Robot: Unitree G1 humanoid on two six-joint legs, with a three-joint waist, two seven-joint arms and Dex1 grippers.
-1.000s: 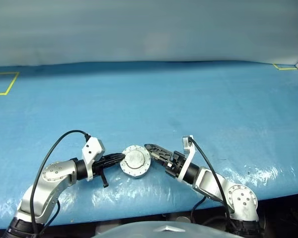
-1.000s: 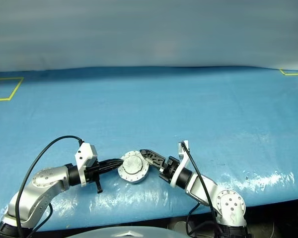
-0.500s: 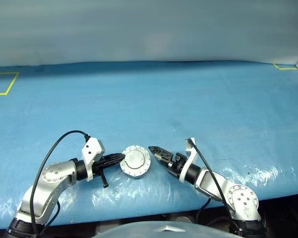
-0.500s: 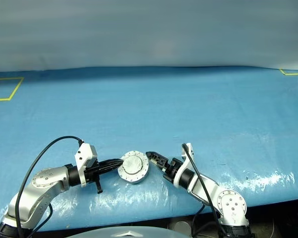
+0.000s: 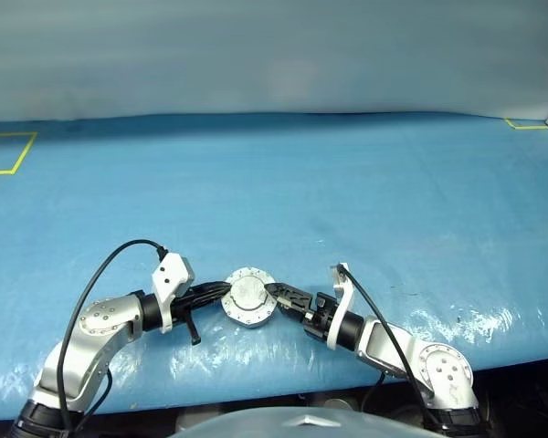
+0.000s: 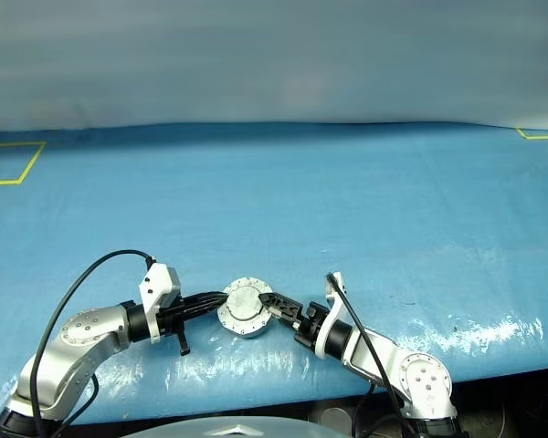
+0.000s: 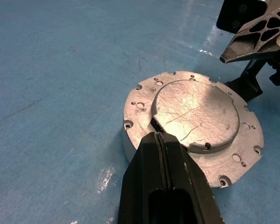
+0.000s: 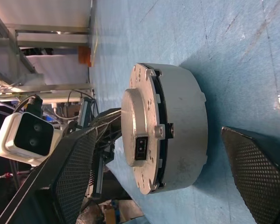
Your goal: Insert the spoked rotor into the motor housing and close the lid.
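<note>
Right gripper [image 5: 276,294] has sunk to the lid's [image 7: 196,123] rim, jaws wide, holding nothing.
Left gripper [image 7: 161,140], closed and empty, touches the opposite edge; open blue table [image 5: 365,192] beyond.

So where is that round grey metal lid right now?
The round grey metal lid sits closed on the motor housing, near the front edge of the blue table, between the left gripper with shut jaws and the right gripper with open jaws.
</note>
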